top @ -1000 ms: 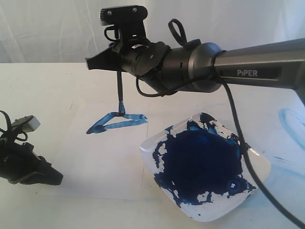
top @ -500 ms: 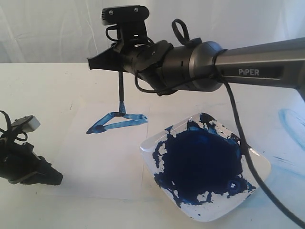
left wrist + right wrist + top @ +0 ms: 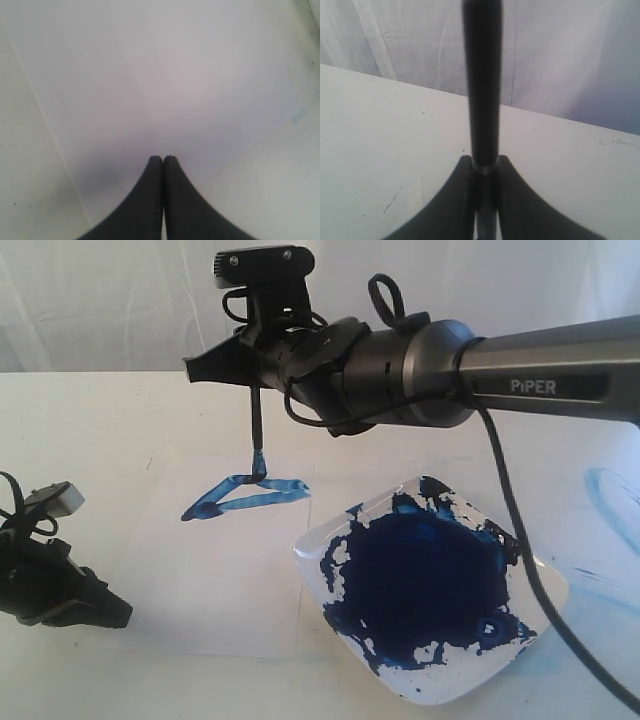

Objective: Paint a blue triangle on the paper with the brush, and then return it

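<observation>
The blue triangle [image 3: 240, 496] lies painted on the white paper [image 3: 210, 570], its dark pointed tip at the left. The brush [image 3: 257, 430] hangs almost upright, its blue bristle tip touching the triangle's top corner. My right gripper [image 3: 252, 368] is shut on the brush's black handle [image 3: 481, 75], which runs up between the black fingers [image 3: 450, 200]. My left gripper [image 3: 105, 612] rests low at the paper's left edge. Its fingers [image 3: 145, 200] are pressed together over the paper [image 3: 160, 75], with nothing between them.
A white square plate [image 3: 535, 585] smeared with dark-blue paint sits to the right of the triangle, overlapping the paper's right edge. A pale-blue smear [image 3: 610, 495] marks the table at far right. A white curtain [image 3: 100, 300] backs the table.
The right arm has shifted slightly right, bringing the brush more upright while its tip stays at the triangle's top corner. The left gripper has not moved.
</observation>
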Robot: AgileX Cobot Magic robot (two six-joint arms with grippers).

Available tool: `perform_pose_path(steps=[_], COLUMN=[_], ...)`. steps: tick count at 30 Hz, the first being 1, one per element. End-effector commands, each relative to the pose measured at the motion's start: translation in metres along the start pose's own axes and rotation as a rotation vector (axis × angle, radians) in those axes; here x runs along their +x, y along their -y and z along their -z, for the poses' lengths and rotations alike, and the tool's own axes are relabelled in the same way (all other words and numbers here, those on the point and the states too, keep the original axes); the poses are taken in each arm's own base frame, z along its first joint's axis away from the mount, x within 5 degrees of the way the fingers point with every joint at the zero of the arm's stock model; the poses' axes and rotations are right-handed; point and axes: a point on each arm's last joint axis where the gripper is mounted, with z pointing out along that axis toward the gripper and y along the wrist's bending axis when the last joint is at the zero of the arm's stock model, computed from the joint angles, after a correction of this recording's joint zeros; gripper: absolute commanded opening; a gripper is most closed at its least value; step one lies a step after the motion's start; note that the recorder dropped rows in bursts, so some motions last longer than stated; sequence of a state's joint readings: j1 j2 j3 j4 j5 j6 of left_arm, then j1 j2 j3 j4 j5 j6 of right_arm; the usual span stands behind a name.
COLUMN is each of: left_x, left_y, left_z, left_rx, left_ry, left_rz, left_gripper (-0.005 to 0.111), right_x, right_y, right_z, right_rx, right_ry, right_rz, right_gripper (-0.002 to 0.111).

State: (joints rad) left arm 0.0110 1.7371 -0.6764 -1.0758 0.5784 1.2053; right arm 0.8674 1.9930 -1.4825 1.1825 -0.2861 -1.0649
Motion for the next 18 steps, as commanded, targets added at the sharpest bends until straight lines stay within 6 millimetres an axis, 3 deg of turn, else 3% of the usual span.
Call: perform_pose_path(steps=[1,18], left_x=[-0.001,-0.001], left_y=[0.003,0.003], left_z=[0.0,0.0], left_rx=[0.022,0.022], left_ry=[0.005,0.005], left_rz=[0.001,0.001], left_gripper=[0.0,0.0], right_x=[-0.002,-0.024], right_y=[0.003,0.006], right_z=[0.002,0.017], right_rx=[0.007,0.013], right_ry=[0.003,0.05], right_rz=[0.01,-0.009], right_gripper=[0.0,0.0])
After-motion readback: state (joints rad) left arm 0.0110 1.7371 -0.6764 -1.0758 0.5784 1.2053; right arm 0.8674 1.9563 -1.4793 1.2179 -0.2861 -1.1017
